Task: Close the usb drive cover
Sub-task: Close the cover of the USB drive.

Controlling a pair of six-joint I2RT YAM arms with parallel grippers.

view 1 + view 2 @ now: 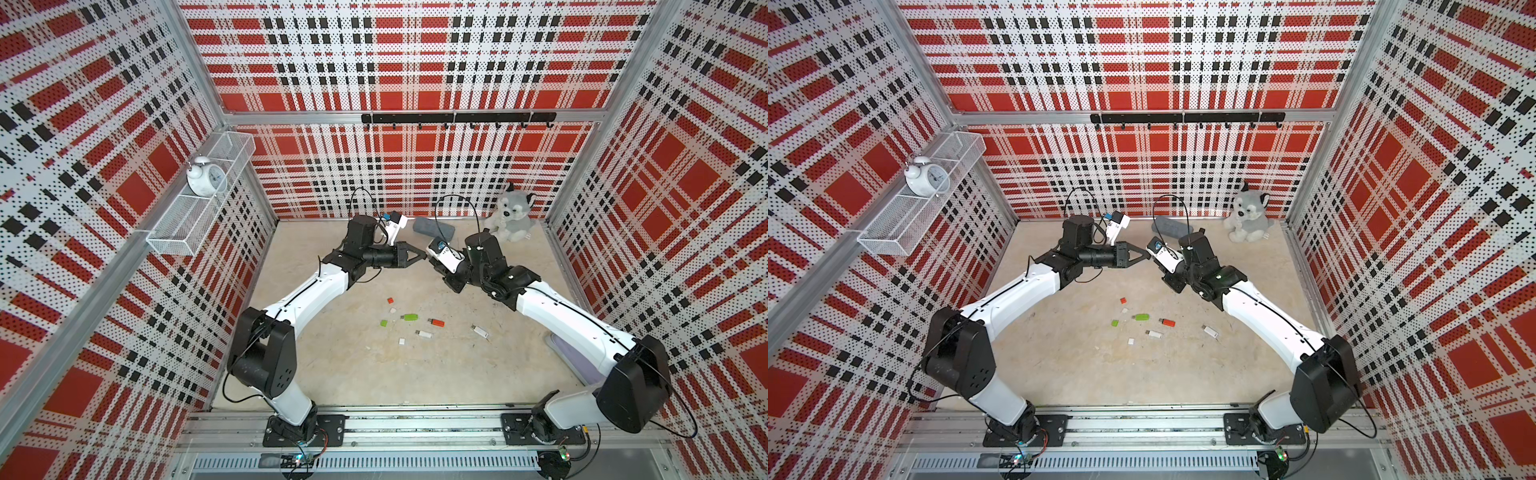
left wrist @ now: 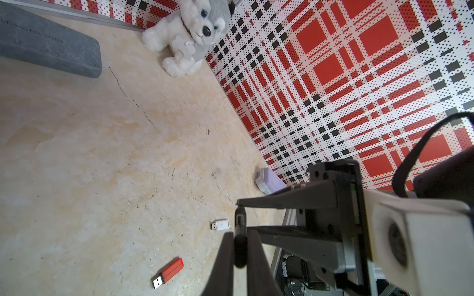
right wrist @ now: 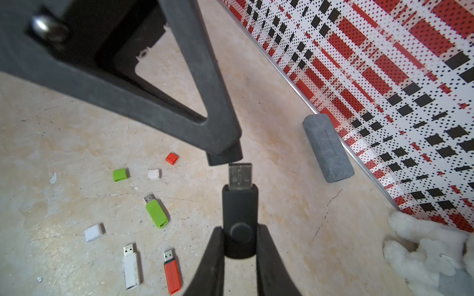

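A: Where do we see the loose drives [image 1: 436, 322]?
B: Midway on the tabletop [image 1: 332, 374], caps [image 1: 384, 322] mostly to their left. Above and behind them, our left fingers [image 3: 220, 123] hold the cover [image 3: 225, 156] just at the plug of the usb drive [image 3: 239, 215] in our right fingers [image 3: 213, 256].
A: And farther back?
B: We find the case [image 1: 432, 227] by the back wall, the plush dog [image 1: 512, 214] right of it, and the clock [image 1: 205, 176] in the wire shelf [image 1: 174, 241] on the left wall.

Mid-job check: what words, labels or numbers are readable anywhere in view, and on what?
"UELLING FOR CHINA", start cut off by the picture edge: on the gray case, left wrist view.
The same print in the right wrist view: too small to read.
Numbers on the clock: too small to read.
On the black drive and black cap: no print visible.
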